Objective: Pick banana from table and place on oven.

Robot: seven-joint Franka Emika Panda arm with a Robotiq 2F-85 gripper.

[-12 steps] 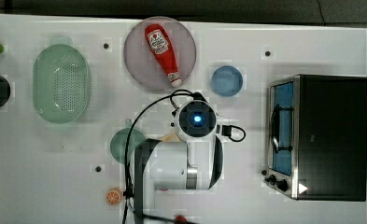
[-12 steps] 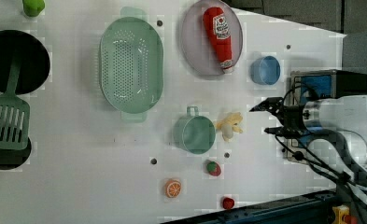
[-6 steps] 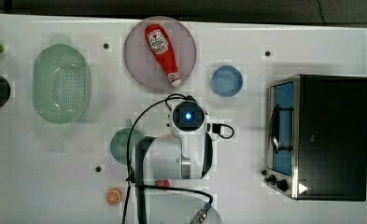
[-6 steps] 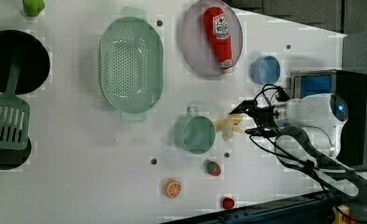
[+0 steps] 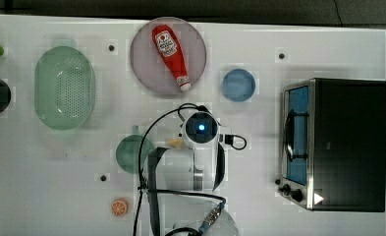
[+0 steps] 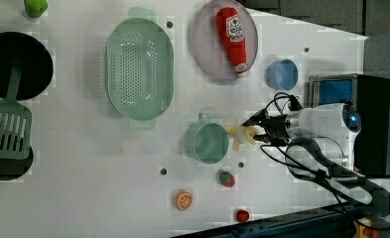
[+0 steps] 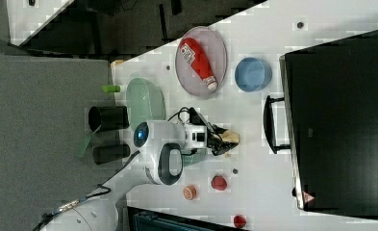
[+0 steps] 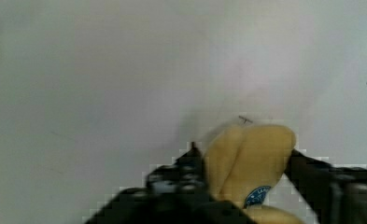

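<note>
The pale yellow banana (image 6: 239,135) lies on the white table (image 5: 279,206) beside a teal mug. My gripper (image 6: 255,132) reaches it from the left view's right, low over the tabletop. In the wrist view the banana (image 8: 251,158) sits between my two black fingers, which are still closing on it. In the right view the banana (image 7: 231,136) pokes out past the gripper (image 7: 221,140). My wrist covers most of the fruit (image 5: 173,143) in the top view. The oven (image 5: 347,142) stands at the top view's right, door closed.
The teal mug (image 6: 210,144) is right next to the banana. A strawberry (image 6: 227,178) and an orange slice (image 6: 184,200) lie nearby. A blue bowl (image 5: 238,84), a ketchup bottle (image 5: 171,54) on a plate and a green colander (image 5: 64,87) sit farther off.
My arm has come down to the banana by the mug. The fingers, wide apart before, are closing in on the banana.
</note>
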